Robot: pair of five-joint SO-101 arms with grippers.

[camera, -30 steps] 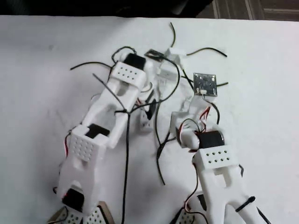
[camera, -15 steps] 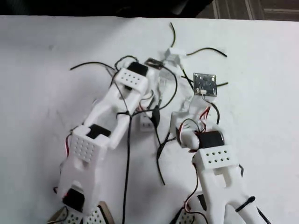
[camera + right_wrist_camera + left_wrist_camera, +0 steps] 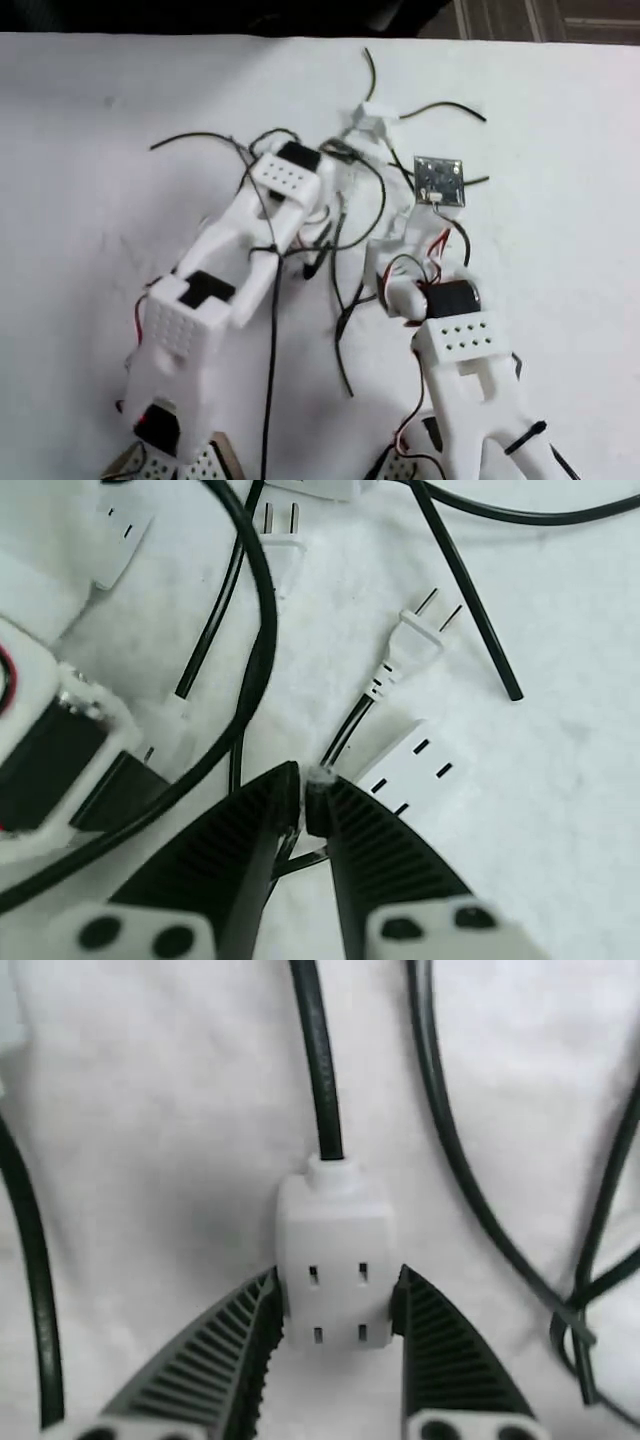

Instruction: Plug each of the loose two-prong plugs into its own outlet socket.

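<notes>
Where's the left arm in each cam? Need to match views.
High view: left arm runs from the bottom edge to the middle of the table.
Left wrist view: its gripper holds a white socket by the sides.
Right wrist view: its body beside a looping cord.
Shared landmark: black cords on the white table.

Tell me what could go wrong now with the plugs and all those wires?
1. The right gripper is empty; if it pinches the thin cord, not the two-prong plug itself, the plug might flop and miss the slots.
2. The left gripper holds the outlet socket by its sides; a push could twist it loose.
3. Loose black cords lie between the arms and might snag.
</notes>
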